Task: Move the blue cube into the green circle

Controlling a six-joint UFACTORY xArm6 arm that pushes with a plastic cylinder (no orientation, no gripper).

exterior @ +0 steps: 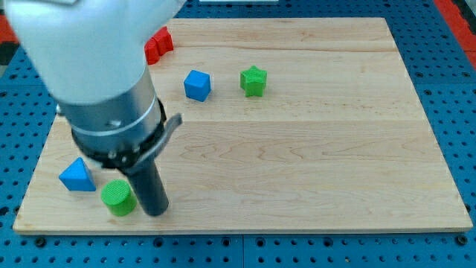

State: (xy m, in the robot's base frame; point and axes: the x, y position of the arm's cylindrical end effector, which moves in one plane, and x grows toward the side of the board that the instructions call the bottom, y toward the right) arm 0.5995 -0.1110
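The blue cube sits on the wooden board toward the view's upper middle-left. The green circle, a short green cylinder, stands near the board's bottom left. My tip rests on the board just to the right of the green cylinder, almost touching it, and far below and left of the blue cube. The arm's large white and grey body covers the view's upper left.
A green star block lies just right of the blue cube. A blue triangular block sits left of the green cylinder. A red block shows partly behind the arm near the top. The wooden board lies on a blue pegboard.
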